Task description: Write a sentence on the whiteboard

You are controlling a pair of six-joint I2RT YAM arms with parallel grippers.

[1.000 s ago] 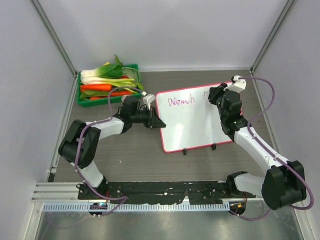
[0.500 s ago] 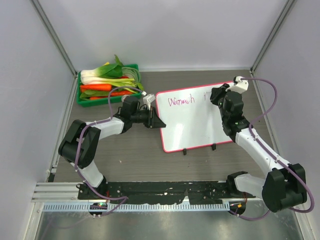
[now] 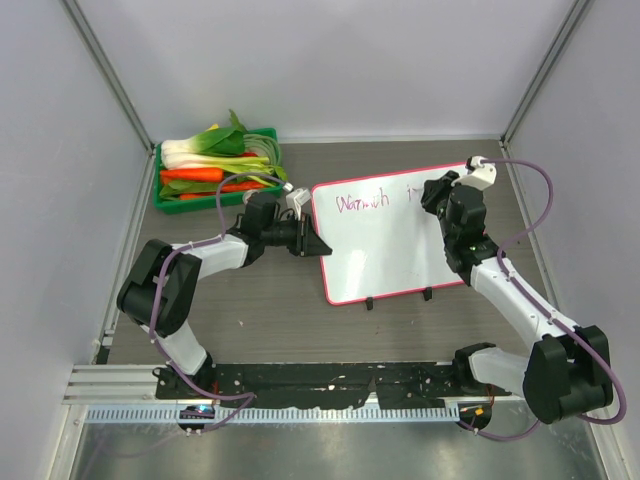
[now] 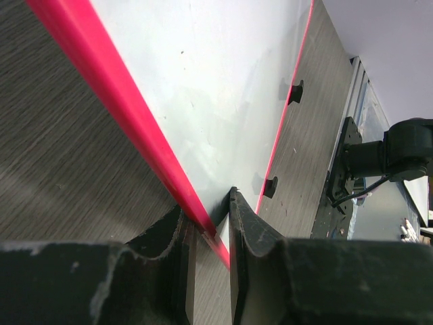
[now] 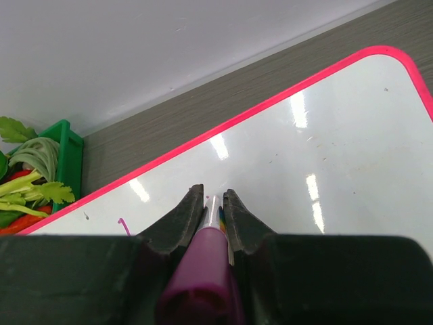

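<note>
A dark wood-grain desk (image 3: 260, 300) is seen from above, with two black and white robot arms reaching in from its near edge. A glossy white whiteboard (image 3: 385, 250) with a rounded pink-red frame is held tilted up off the desk, slightly turned, between the two arms. Two small black feet (image 3: 369, 303) stick out from the board's near edge.

The sentence (image 3: 362, 203) is thin pink cursive near the board's far edge. Only one word shows, reading roughly "Warmth", with a short separate stroke (image 3: 412, 191) just to its right.

The left fingers (image 3: 317, 247) are at the board's left edge. In the left wrist view they (image 4: 211, 210) are drawn in narrow and pinch the pink frame of the whiteboard (image 4: 216, 81) between them.

The right fingers (image 3: 430, 193) are over the board's far right corner, just right of the short stroke. In the right wrist view they (image 5: 212, 198) are closed narrowly around a marker (image 5: 203, 271) with a purple body, its tip pointing down at the whiteboard (image 5: 325, 156). Whether the tip touches the surface cannot be told. A small pink stroke (image 5: 124, 223) shows to the left of the tip.

To the far left of the board, close to it, a green crate (image 3: 158, 178) holds green, white and orange vegetables (image 3: 215, 155).
</note>
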